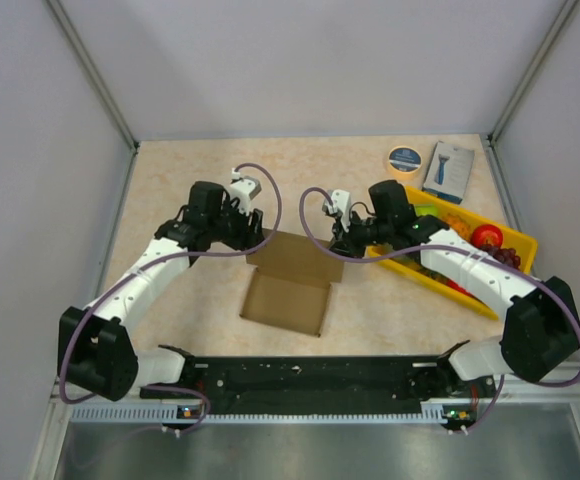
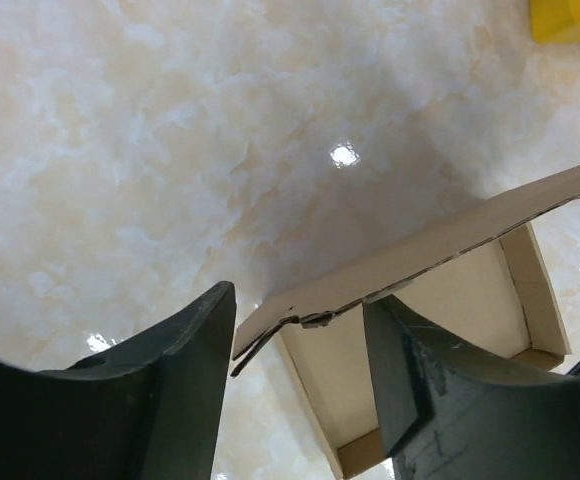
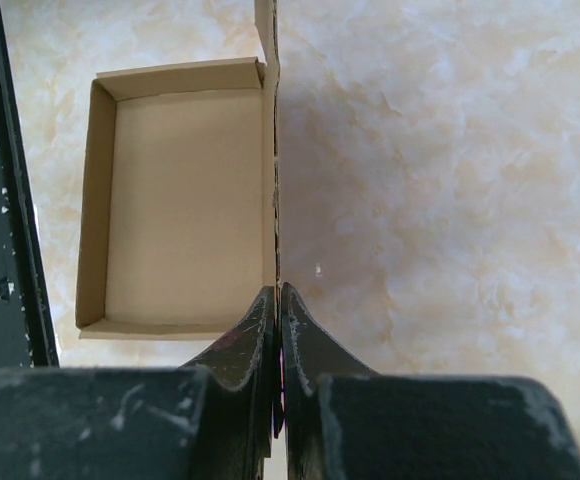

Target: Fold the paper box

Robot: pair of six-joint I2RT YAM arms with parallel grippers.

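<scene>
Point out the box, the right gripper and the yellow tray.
box (image 1: 285, 300): top view, inner floor.
right gripper (image 3: 277, 290): right wrist view, between the shut fingertips.
yellow tray (image 1: 523, 238): top view, far right rim corner.

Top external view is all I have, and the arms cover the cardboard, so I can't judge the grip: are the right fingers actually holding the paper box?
Observer: Yes. The right wrist view shows the right fingers pinched shut on the edge of the raised lid flap of the paper box.
Operator: And the left side?
Observer: The left fingers stand apart with the flap's corner between them. A gap shows beside the corner, so there is no pinch there.
Operator: Is the base formed?
Observer: In the right wrist view its walls stand upright around an empty floor.
</scene>
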